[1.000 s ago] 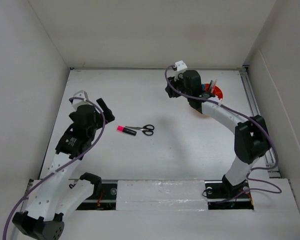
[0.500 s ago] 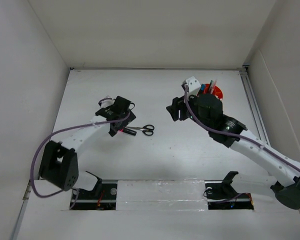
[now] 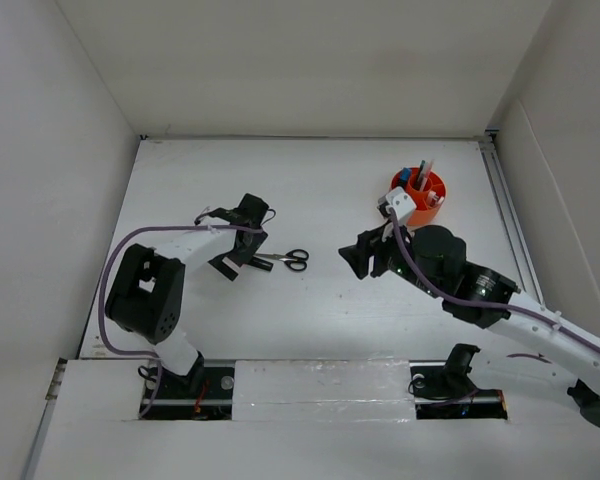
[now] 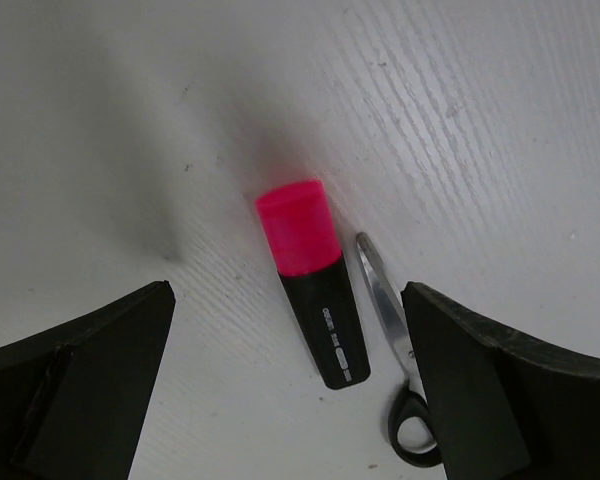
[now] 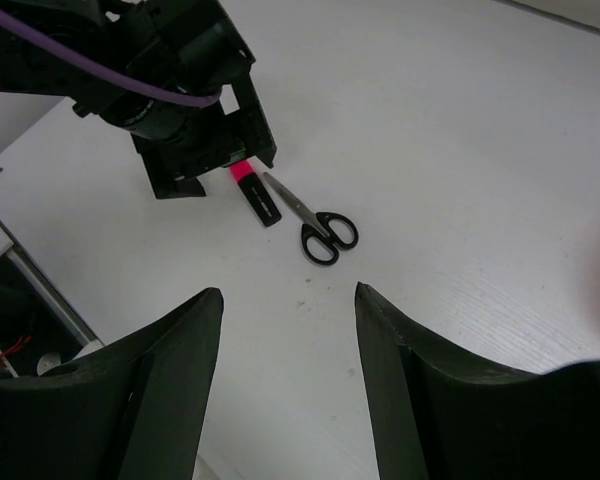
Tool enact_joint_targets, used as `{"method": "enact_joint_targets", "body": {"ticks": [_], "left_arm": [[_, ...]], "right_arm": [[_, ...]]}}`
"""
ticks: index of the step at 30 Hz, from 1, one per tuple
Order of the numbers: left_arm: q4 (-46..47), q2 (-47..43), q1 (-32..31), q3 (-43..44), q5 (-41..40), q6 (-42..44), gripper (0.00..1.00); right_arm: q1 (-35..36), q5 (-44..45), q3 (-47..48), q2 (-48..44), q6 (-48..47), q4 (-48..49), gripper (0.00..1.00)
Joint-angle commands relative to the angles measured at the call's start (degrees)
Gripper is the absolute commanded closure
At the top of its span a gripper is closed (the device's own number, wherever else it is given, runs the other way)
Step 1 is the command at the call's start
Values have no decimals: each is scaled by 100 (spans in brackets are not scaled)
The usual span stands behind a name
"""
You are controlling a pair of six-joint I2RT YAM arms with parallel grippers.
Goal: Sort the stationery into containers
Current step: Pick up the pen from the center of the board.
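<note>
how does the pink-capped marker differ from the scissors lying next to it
The pink-capped marker is a short, thick black barrel with a bright pink cap; the scissors are thin silver blades ending in black loop handles. The marker lies centred between the open fingers of the left gripper; the scissors lie off to one side, partly behind one finger. Both lie flat on the white table, nearly parallel.

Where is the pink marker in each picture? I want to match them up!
Top view: left of the middle, mostly hidden beneath the left gripper; only the marker and its dark end peek out.
Left wrist view: marker in the middle, pink cap pointing up.
Right wrist view: marker upper left, just below the left gripper.
Shared landmark: the scissors lie right beside the marker in all three.
</note>
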Motion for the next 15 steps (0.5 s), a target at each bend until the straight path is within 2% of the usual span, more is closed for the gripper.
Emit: {"method": "enact_joint_targets", "body": {"ticks": [1,6,10,11,13,15], "left_arm": [[-256,124,71,118,-305,-506,4],[-353,449,175,328,-368,-559,8],[-353,581,298,329,-368,-559,20],[-301,582,299,259,-368,-559,26],[-195,634,361,154,-368,-559,26],[-55,635,421,74,-315,-559,32]], "right_arm": [[128,12,-62,-132,69,56,39],[129,-41,-290,-317,69,179,39],[129,-164,-351,-370,122,179,39],[181,-164,-352,-370,122,179,39],[182,-164,-352,-370,122,179,39],[182,-164,-352,-422,122,179,40]]}}
